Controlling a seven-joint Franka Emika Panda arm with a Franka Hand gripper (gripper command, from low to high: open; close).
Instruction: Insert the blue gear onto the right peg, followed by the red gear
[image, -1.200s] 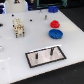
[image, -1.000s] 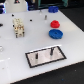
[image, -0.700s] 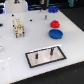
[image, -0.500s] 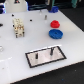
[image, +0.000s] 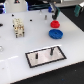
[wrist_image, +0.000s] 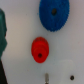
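Your fingers (image: 53, 16) hung above the red gear (image: 54, 23); their spread couldn't be told. The blue gear (image: 56, 33) lay on the surface (image: 15, 50) beyond them, toward the right peg (image: 51, 50). Risk: descending here would grab red first, breaking the order.

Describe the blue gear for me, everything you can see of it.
The blue gear is a wide, round, bright-blue disc, plastic by its look, with a dark hole at its centre. It lies flat on the white table, apart from the smaller red gear and from the black pegged plate. Nothing grips it.
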